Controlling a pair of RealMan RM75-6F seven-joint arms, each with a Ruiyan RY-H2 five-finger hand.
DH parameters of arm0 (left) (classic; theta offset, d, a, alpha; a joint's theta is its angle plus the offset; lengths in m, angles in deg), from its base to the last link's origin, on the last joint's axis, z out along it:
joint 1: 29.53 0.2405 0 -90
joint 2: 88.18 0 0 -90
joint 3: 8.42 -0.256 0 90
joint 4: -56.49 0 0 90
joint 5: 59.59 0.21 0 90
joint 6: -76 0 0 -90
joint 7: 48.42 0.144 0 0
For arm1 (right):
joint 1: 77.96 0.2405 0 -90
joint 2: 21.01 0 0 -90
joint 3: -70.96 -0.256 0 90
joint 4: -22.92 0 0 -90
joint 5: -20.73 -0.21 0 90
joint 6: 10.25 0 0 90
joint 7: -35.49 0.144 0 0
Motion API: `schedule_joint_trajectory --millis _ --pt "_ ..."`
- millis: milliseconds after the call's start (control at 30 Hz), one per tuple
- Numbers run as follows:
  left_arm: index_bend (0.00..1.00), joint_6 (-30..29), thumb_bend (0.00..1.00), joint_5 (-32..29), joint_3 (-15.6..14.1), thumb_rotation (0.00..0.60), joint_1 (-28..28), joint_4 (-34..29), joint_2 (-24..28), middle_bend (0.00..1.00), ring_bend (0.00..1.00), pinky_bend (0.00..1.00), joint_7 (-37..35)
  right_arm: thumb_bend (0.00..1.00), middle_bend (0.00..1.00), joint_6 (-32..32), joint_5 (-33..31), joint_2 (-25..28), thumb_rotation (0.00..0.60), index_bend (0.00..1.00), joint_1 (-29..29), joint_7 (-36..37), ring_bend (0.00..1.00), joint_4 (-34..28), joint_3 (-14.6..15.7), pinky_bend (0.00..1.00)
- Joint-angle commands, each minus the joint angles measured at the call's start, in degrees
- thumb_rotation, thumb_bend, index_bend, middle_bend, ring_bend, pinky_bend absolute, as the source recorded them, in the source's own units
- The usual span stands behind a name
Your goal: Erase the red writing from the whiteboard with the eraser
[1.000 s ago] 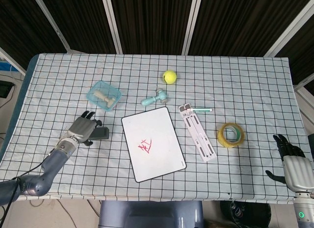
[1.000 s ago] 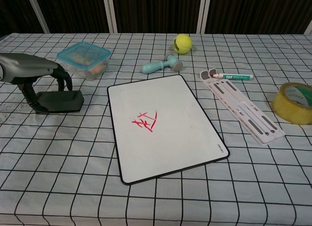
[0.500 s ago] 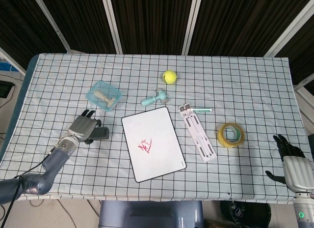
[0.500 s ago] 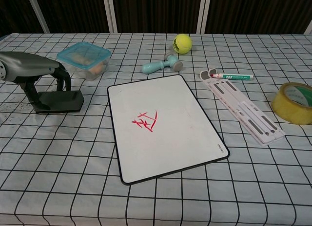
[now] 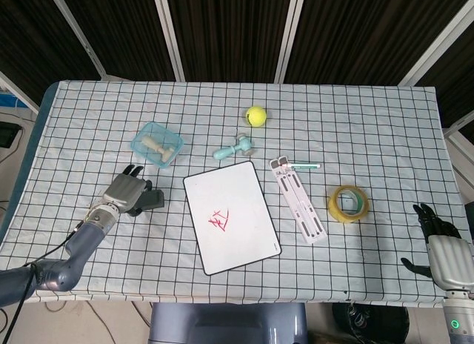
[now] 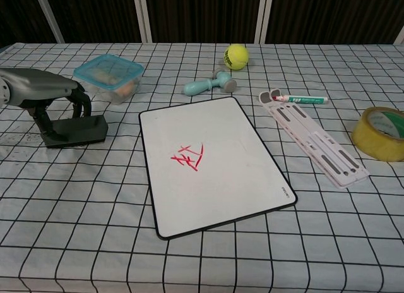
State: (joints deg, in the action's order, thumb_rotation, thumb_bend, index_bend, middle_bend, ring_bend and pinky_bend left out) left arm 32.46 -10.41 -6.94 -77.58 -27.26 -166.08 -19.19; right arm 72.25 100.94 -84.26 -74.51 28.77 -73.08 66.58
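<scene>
While the left robot hand (image 6: 53,100) grips the eraser (image 6: 79,130) beside the whiteboard (image 6: 214,163), the right robot hand (image 5: 441,244) rests spread, holding nothing.

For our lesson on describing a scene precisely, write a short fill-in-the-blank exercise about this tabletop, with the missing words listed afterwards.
1. The writing on the white rectangular whiteboard is ____ in colour.
2. The robot's left hand grips the dark grey ____.
3. The yellow tennis ball lies on the checked ____.
4. The roll of yellow tape lies to the ____ of the whiteboard in the chest view.

Missing words: red; eraser; tablecloth; right
</scene>
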Motion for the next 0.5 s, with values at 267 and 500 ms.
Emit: schedule_joint_trajectory --millis 267,500 --pt "0.36 -3.7 0.33 4.2 1.0 0.6 0.0 -8.0 4.0 0.41 0.0 0.05 -0.3 0.08 0.1 0.1 -0.2 0.0 0.6 0.06 -0.1 0.3 0.2 -0.1 -0.1 0.22" --pt "0.37 -8.7 0.33 9.1 2.2 0.6 -0.6 -17.2 7.5 0.42 0.0 0.05 3.0 0.08 0.1 0.3 -0.1 0.2 0.6 0.06 -0.2 0.7 0.2 -0.3 -0.1 0.22"
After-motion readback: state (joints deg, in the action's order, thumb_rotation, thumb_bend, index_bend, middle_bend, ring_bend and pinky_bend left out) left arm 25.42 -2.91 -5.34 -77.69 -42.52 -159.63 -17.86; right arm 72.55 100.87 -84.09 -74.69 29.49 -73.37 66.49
